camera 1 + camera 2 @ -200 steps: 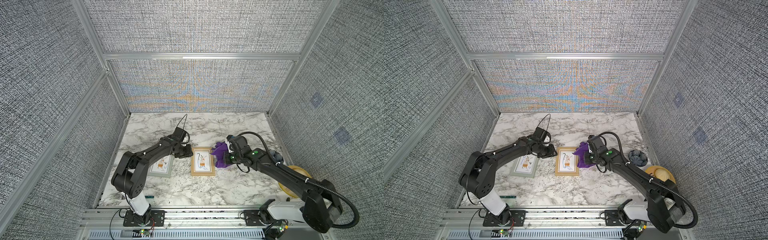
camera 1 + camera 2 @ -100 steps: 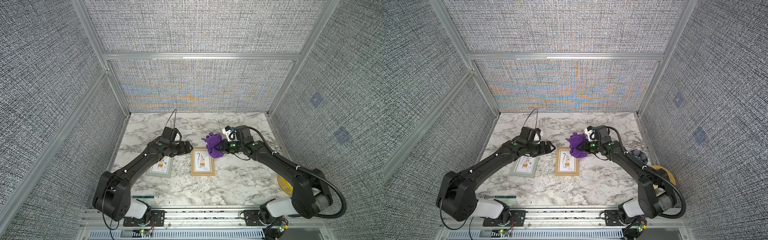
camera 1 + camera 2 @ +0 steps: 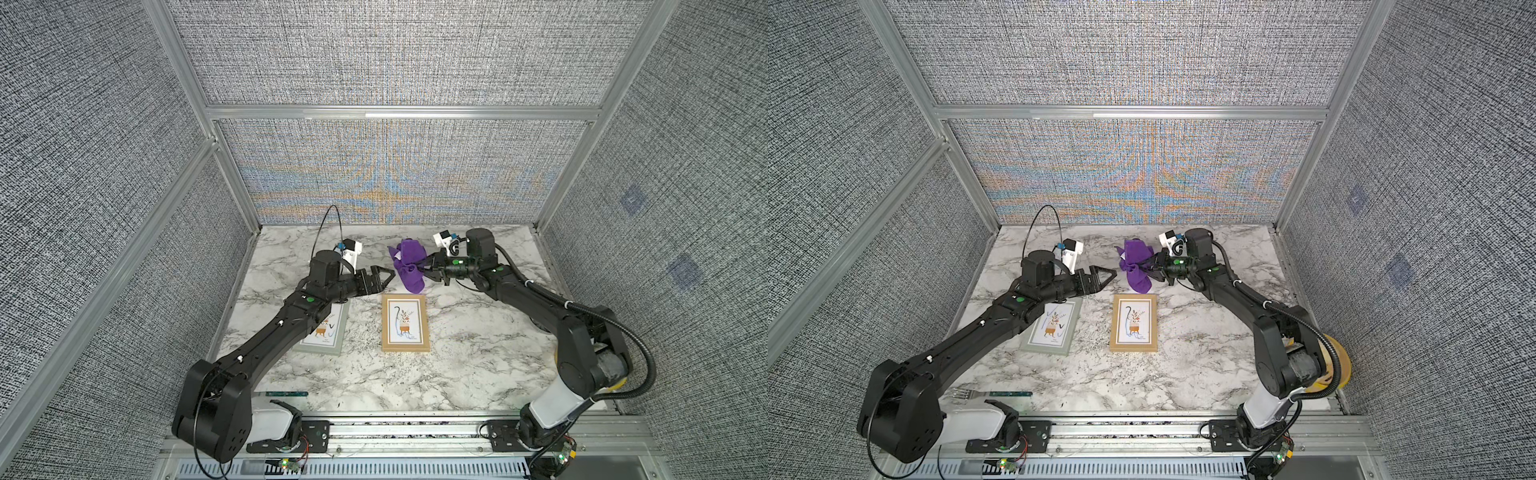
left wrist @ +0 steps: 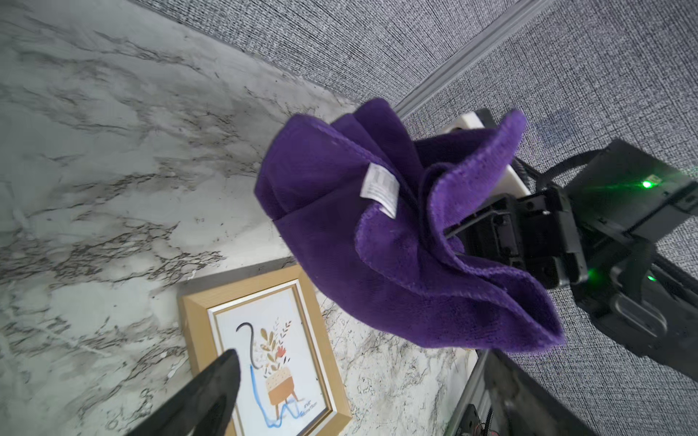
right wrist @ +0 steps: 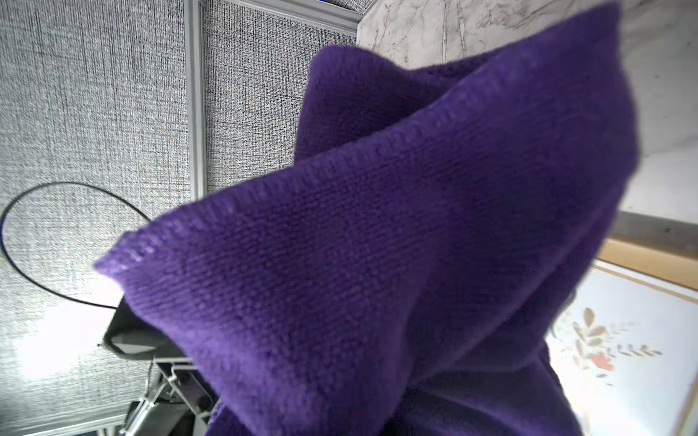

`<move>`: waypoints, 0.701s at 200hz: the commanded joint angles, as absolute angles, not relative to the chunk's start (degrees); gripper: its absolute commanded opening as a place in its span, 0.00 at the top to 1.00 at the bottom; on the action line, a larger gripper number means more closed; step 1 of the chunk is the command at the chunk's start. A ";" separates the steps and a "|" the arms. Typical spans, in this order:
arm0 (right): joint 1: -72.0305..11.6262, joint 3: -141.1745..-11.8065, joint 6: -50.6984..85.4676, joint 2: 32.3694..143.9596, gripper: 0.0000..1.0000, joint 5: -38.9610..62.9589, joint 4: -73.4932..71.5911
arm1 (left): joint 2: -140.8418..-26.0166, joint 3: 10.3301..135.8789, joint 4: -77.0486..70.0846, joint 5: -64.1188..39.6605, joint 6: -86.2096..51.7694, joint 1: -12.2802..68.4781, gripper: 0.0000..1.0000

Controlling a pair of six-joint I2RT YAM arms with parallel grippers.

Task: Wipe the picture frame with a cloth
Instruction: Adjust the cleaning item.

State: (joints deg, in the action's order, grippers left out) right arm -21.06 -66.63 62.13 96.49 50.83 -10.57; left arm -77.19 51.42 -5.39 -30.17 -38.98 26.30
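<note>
Two picture frames lie on the white marble counter (image 3: 457, 374): one light wooden picture frame (image 3: 406, 323) mid-counter and one grey-green picture frame (image 3: 322, 330) toward the left edge. There is one deep purple terry cloth (image 3: 409, 266), one teal-handled metal fork (image 3: 992, 393) at the front edge, and one yellow round object (image 3: 1345, 365) at the right edge.

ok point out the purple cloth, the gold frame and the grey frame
purple cloth (image 3: 409, 268), in a top view, middle of the bunch
gold frame (image 3: 406, 323), in a top view, on its print
grey frame (image 3: 1054, 330), in a top view, on its print
</note>
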 commanded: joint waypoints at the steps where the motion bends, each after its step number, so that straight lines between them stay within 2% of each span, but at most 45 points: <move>1: -21.82 -67.70 74.37 98.68 1.00 52.02 -19.42 | -79.21 52.75 -12.57 -32.88 -38.03 26.95 0.00; 52: -23.61 -67.59 86.72 103.96 1.00 49.47 -29.61 | -83.60 52.30 -15.91 -33.59 -37.97 29.18 0.00; 84: -24.51 -67.55 89.70 104.35 1.00 49.56 -32.52 | -85.11 53.24 -13.75 -28.74 -36.19 29.18 0.01; 124: -24.88 -64.22 92.97 102.97 1.00 51.21 -34.63 | -85.62 54.56 -14.04 -25.64 -33.81 29.17 0.14; 140: -25.04 -63.29 92.93 102.33 1.00 51.88 -33.85 | -85.35 54.70 -14.31 -24.60 -33.11 29.16 0.25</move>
